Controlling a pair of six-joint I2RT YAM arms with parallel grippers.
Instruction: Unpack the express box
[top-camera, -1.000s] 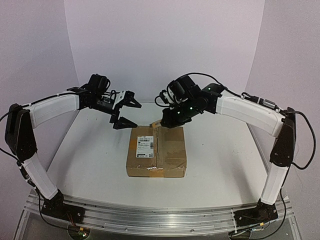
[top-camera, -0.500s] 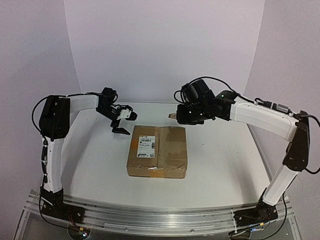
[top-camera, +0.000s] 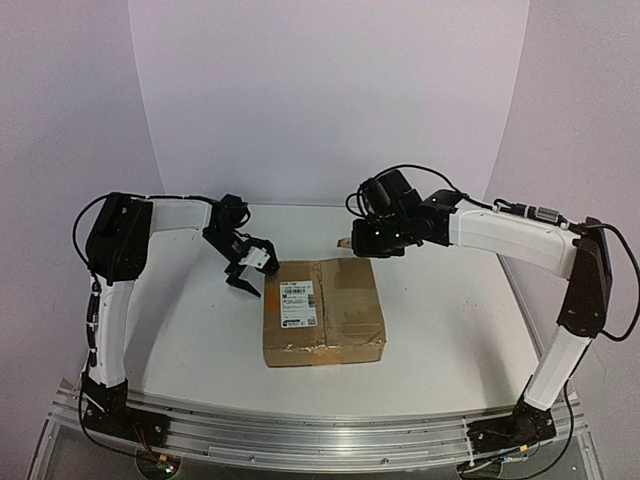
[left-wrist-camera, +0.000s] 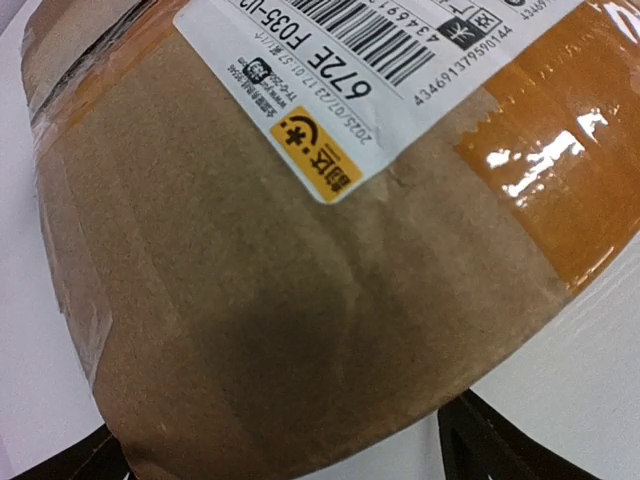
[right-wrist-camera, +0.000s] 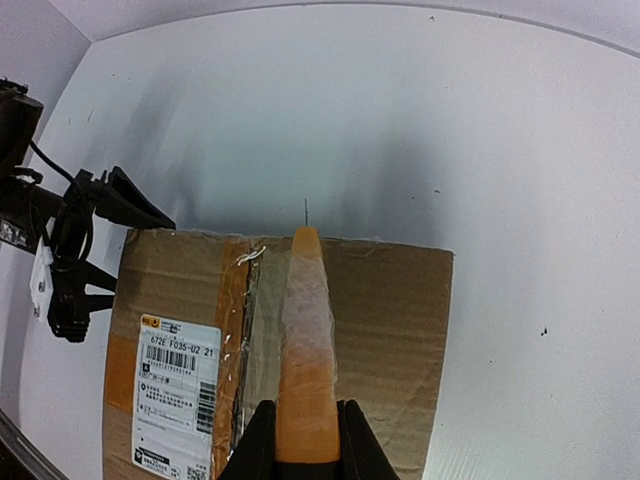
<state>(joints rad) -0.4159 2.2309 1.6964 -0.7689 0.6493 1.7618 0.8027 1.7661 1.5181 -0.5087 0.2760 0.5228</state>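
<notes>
Express box flat on the white table, one tape strip pinched in the right gripper.

From above, the express box (top-camera: 323, 312) lies on the white table (top-camera: 450, 330), which is closed in by pale walls. The left gripper (top-camera: 250, 268), fingers spread wide, sits just off the box's far left corner. The right gripper (top-camera: 348, 243) hangs near the far edge, with bare table beyond it and to its right. In the left wrist view, a box corner fills the frame just ahead of the spread fingertips (left-wrist-camera: 500, 445), with the barcode label (left-wrist-camera: 400, 60) and a glossy tape patch (left-wrist-camera: 560, 180) further ahead. In the right wrist view, the fingers are closed on a tape strip (right-wrist-camera: 305, 330) that runs ahead to the box's far edge, with open table past it.
</notes>
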